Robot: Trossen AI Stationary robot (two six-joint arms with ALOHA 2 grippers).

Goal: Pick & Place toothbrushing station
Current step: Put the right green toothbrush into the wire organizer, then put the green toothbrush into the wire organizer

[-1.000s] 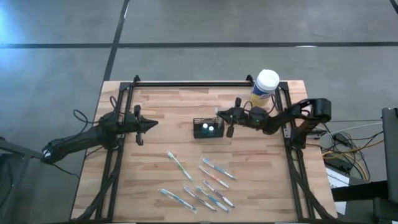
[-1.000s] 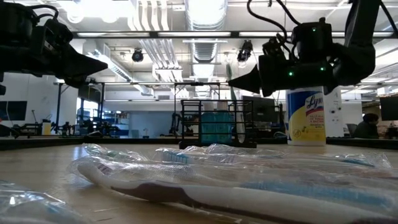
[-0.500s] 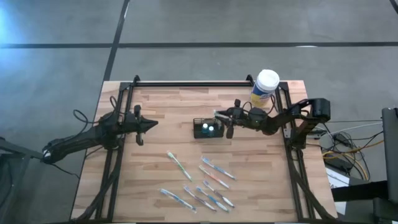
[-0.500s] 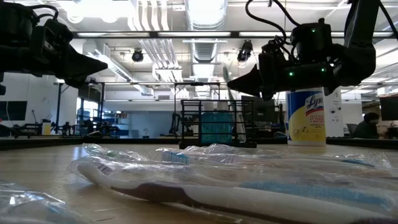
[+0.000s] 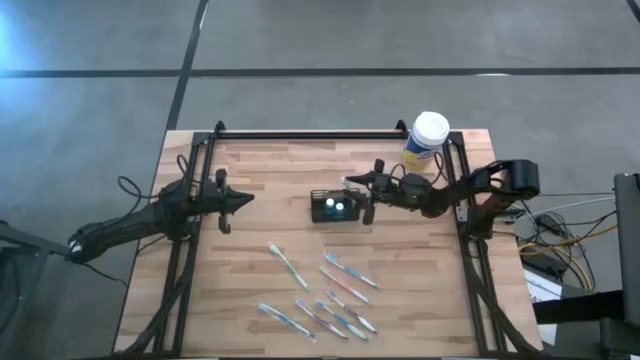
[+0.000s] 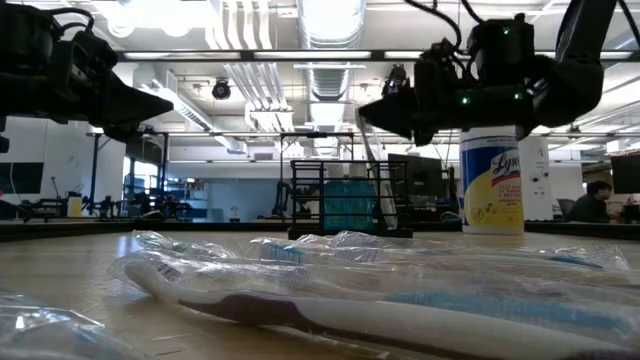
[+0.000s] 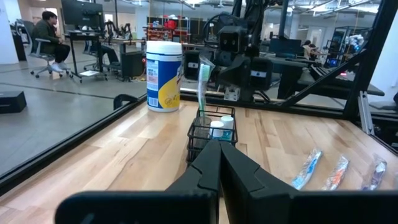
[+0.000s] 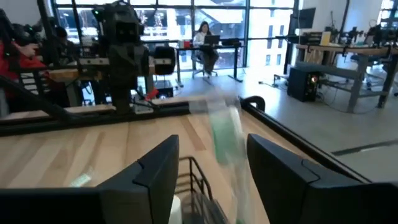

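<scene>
The toothbrushing station, a small black wire-mesh caddy (image 5: 334,206) (image 7: 211,127), stands on its base at the middle of the wooden table. A green-and-white toothbrush (image 7: 203,84) (image 6: 368,165) stands in it, leaning, with its head up. My right gripper (image 5: 357,197) (image 8: 212,140) is open at the caddy's right side, pointing level toward the table's left. Its fingers stand on either side of the toothbrush's blurred head (image 8: 225,134) with gaps showing. My left gripper (image 5: 248,198) (image 7: 217,146) waits shut to the caddy's left, pointing at it.
A white-lidded, yellow-labelled wipes canister (image 5: 427,140) (image 6: 492,185) stands at the far right corner, behind my right arm. Several wrapped toothbrushes (image 5: 325,290) (image 6: 350,280) lie scattered on the near half of the table. Black frame rails run along the left, right and far edges.
My right gripper has opened from shut to about halfway and has let go of the toothbrush. The toothbrush now leans in the caddy between the spread fingers.
</scene>
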